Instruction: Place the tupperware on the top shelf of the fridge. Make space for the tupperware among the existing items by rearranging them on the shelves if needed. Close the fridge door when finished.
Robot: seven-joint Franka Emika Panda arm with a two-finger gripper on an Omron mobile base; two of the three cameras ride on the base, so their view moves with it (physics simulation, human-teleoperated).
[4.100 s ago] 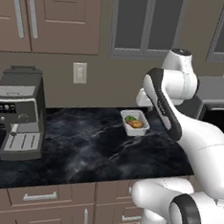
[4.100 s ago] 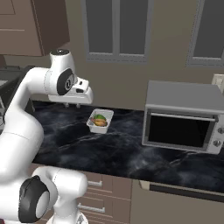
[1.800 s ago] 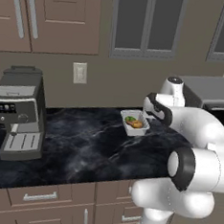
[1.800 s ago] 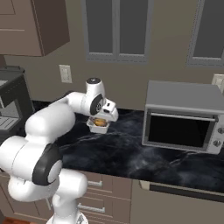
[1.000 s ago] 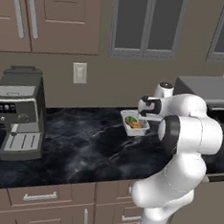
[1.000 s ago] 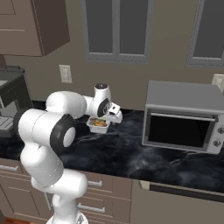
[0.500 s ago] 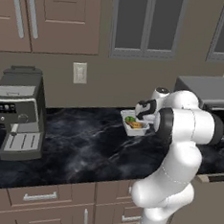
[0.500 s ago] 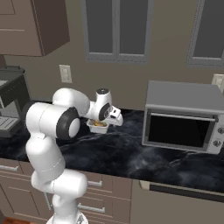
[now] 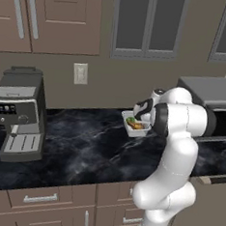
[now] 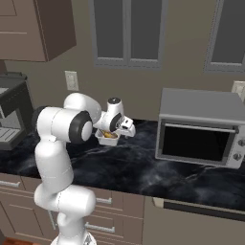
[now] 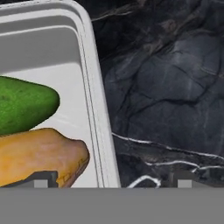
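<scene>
Under the hand point(image 11: 109, 179) sits the tupperware point(image 11: 65, 87), its long rim running up between the two fingertips: one tip over the orange food inside, the other over the dark marble tabletop point(image 11: 166, 87) outside. Jaws stand wide apart, nothing gripped. Green food lies just beyond the orange piece. Off to the hand's right stands a microwave point(image 10: 201, 127).

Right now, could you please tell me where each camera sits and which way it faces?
Left base view: behind-left of the arm, facing the black marble counter; white arm lower right.
Right base view: behind-right, facing the grey microwave; arm lower left.
Hand view: looks down past the open gripper straddling the tray's wall.
All share the white tupperware tray.
</scene>
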